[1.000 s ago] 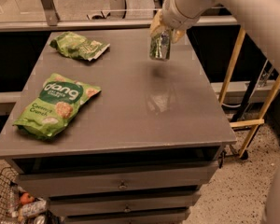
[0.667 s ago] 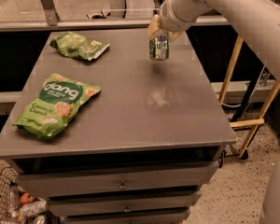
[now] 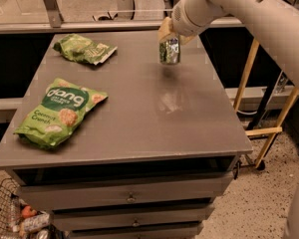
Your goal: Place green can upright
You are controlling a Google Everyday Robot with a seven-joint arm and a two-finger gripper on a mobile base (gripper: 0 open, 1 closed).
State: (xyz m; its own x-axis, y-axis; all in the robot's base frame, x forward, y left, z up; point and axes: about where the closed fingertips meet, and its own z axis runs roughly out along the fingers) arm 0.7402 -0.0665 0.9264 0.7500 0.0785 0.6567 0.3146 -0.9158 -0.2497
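The green can [image 3: 169, 51] is upright, small and shiny with white markings, at the far middle-right of the grey table [image 3: 139, 128]. My gripper [image 3: 170, 34] comes down from the upper right on the white arm [image 3: 249, 9] and is shut on the can's top. The can's base is at or just above the tabletop, with a small shadow right under it; I cannot tell whether it touches. The can's top is hidden by the beige fingers [image 3: 164, 31].
A flat green "dang" snack bag [image 3: 61, 112] lies at the table's left front. A smaller wrinkly green snack bag [image 3: 83, 49] lies at the far left. Drawers are under the tabletop. A wooden frame [image 3: 261, 128] stands to the right, and a wire basket [image 3: 15, 218] stands at lower left.
The gripper and the can have come down very slightly toward the tabletop. The snack bags have not moved.
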